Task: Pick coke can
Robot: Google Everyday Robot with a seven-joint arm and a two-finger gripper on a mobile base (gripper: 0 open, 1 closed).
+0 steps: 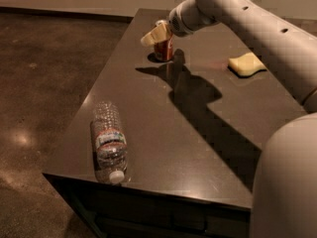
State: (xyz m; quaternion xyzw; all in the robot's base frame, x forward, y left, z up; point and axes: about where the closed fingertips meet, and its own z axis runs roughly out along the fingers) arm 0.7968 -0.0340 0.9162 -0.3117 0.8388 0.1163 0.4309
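hand [155, 35] at coke can [165, 51], bottle [109, 144] lying nearer

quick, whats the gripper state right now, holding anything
Gripper: at the top of the coke can, which stands on the table; open, holding nothing yet.

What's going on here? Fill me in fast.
The robot's arm reaches across the dark table, with its gripper at the top of the red can. The can stands upright near the table's far left edge. A clear plastic bottle lies on its side near the front edge, and a yellow sponge sits off to the right.
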